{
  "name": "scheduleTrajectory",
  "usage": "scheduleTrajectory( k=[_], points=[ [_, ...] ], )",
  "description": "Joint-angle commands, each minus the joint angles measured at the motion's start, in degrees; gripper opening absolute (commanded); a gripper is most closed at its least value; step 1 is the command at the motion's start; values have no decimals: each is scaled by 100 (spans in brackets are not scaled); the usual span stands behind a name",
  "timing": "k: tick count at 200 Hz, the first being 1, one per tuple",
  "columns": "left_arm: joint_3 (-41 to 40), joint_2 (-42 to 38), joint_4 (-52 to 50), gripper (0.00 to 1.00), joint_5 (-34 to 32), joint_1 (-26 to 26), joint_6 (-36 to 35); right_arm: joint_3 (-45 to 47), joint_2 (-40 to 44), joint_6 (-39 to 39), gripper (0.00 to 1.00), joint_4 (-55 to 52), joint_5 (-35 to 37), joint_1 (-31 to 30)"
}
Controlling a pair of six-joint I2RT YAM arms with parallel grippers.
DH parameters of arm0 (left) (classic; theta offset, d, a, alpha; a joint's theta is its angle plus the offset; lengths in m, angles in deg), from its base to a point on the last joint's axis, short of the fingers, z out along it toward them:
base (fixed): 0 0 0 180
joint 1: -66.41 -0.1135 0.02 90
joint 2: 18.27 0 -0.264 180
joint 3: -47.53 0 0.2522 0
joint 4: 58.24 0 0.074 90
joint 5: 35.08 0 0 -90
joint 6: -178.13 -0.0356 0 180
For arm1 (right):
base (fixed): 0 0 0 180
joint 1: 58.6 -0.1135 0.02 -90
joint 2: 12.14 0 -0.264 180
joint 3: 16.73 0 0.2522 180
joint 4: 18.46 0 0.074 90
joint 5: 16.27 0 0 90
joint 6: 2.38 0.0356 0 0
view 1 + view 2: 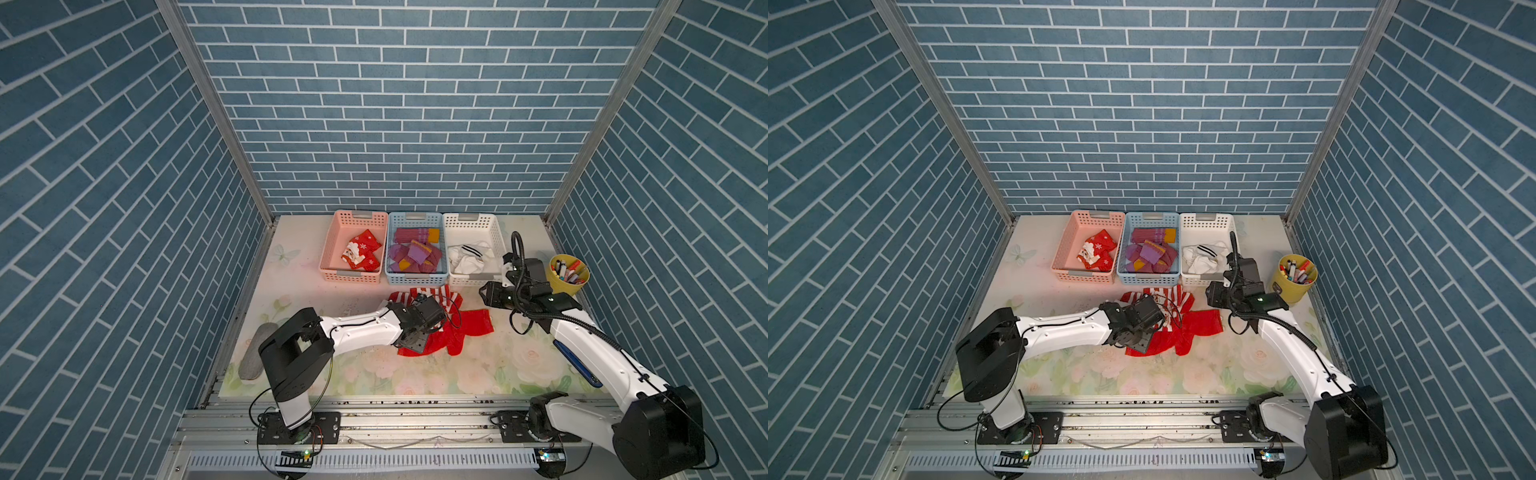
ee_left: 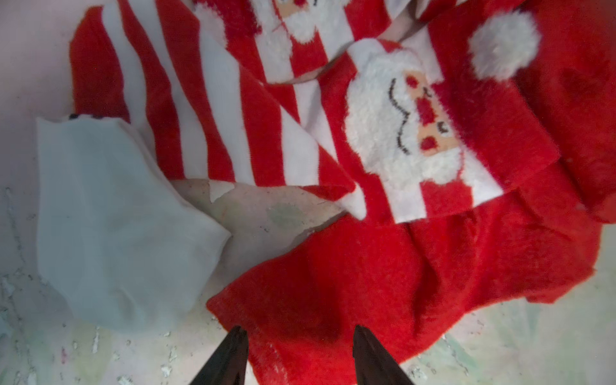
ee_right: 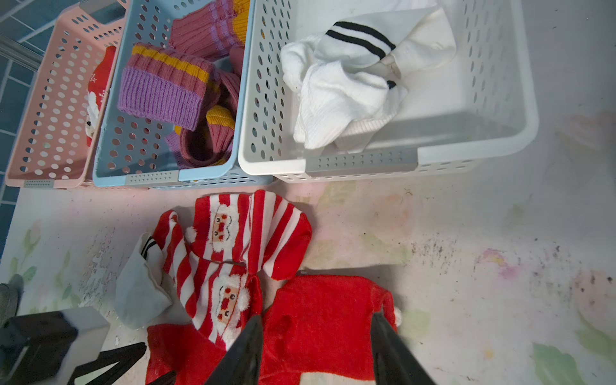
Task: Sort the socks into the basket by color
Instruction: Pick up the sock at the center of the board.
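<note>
Judging by how things lie, the sorting is well along but not finished. In a top view the three baskets stand in a row at upper centre: the pink basket [image 1: 351, 276] holds red Santa socks [image 1: 360, 251], the blue basket [image 1: 413, 279] holds a heap of purple socks [image 1: 415, 251] with yellow patches, and the white basket [image 1: 469, 224] holds white socks [image 1: 467, 255] with black cuff stripes. What is left sits on the table just below the baskets, at mid-frame: a pile of red socks [image 1: 457, 328], some plain fuzzy red and some striped white with Santa faces [image 3: 240, 233], overlapping one another. One stray white sock [image 2: 113, 233] lies at the left of the left wrist view, its cuff tucked under a striped one. The left gripper [image 2: 301, 356] shows at the bottom of that view, jaws apart and straddling the near edge of a plain red sock, with nothing pinched yet as far as I can tell. The right gripper [image 3: 320, 350] hangs at the bottom of the right wrist view, jaws likewise apart and empty, above another plain red sock. By my reckoning the reds must go to the pink basket and the lone white sock to the white one. A yellow cup [image 1: 565, 282] of markers at right takes no part.
</note>
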Motion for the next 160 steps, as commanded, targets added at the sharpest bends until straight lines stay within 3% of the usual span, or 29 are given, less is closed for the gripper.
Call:
scheduleTrajectory(
  k=[1,92,160],
  points=[
    [175,161,-151,57,-61,44,-40,72,126,238,53,66,11,-33],
    [259,494,-201,48,119,51,-66,114,224,269,53,47,54,-33],
    [193,478,-27,12,450,49,-287,125,336,273,53,-16,154,-33]
  ],
)
